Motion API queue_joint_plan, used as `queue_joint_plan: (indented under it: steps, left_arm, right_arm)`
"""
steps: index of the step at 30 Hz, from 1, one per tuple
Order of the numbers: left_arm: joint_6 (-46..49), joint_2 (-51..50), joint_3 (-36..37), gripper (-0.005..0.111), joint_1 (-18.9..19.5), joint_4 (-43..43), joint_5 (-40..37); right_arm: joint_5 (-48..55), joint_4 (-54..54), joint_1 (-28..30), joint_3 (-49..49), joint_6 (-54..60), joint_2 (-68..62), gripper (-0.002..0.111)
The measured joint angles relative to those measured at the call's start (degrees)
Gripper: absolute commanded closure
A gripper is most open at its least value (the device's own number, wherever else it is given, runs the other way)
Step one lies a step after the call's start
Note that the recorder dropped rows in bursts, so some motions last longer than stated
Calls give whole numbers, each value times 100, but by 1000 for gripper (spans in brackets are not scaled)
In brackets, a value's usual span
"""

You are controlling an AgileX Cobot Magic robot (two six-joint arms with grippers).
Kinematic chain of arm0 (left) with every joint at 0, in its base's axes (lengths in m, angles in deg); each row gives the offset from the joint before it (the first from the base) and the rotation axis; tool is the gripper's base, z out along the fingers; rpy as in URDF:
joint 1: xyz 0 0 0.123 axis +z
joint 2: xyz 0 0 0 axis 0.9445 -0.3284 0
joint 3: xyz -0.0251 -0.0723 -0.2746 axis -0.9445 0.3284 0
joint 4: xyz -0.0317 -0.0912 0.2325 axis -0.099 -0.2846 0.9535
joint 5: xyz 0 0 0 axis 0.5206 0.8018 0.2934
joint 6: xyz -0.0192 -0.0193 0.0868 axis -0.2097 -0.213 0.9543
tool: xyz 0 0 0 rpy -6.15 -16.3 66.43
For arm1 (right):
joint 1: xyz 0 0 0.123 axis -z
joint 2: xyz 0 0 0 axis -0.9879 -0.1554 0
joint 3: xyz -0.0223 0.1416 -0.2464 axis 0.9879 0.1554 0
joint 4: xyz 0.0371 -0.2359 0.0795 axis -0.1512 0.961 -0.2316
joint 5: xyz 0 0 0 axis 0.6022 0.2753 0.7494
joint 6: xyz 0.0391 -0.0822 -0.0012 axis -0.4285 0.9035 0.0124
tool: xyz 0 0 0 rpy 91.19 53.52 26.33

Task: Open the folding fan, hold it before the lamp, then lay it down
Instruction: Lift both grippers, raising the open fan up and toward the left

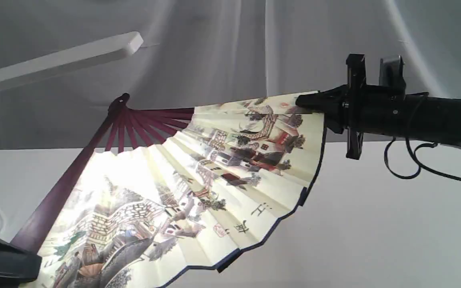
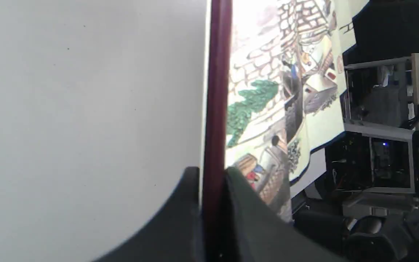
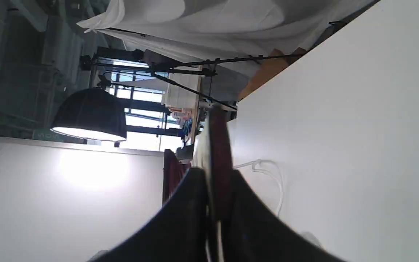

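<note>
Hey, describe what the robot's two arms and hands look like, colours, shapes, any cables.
Mostly matte black. The right arm is a thick round tube with a flat bracket across its wrist and a grey block above; thin black cables loop beneath it. The right hand tapers to a blunt wedge. The left hand has two broad, curved fingers. No markings show.

Open paper folding fan (image 1: 198, 176) with maroon ribs hung spread above white table (image 1: 374, 220), before grey draped curtain (image 1: 254, 48). Pivot upper left, leaf fanned down and rightward. Black left gripper (image 2: 212, 174) clamped outer rib at lower left; black right gripper (image 1: 306, 102) clamped opposite rib at upper right. White flat-bar lamp head (image 1: 54, 64) above fan's left part, apart.
</note>
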Motion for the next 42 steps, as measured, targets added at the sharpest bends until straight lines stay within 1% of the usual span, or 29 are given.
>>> queue_joint_plan:
  steps: [7,17,22,31,34,38,42]
  left_arm:
    - [-149,-2,0,107,4,39,32]
    - [-117,-2,0,107,4,-92,71]
    - [-117,-2,-12,107,4,-150,71]
    - [-338,21,-340,107,4,61,47]
    - [-368,105,-345,107,85,103,29]
    - [-368,283,-345,107,349,115,-62]
    - [-431,351,-345,107,398,116,-85]
  right_arm:
    - [-144,14,-90,-22,0,-12,108]
    - [-204,123,-127,-759,0,-13,108]
    - [-250,131,-127,-785,-14,-13,108]
    - [-299,111,-180,-794,-38,-13,108]
    - [-367,63,-234,-794,-38,-13,108]
    - [-391,34,-309,-799,-38,-13,108]
    - [-400,24,-309,-799,-65,-13,108]
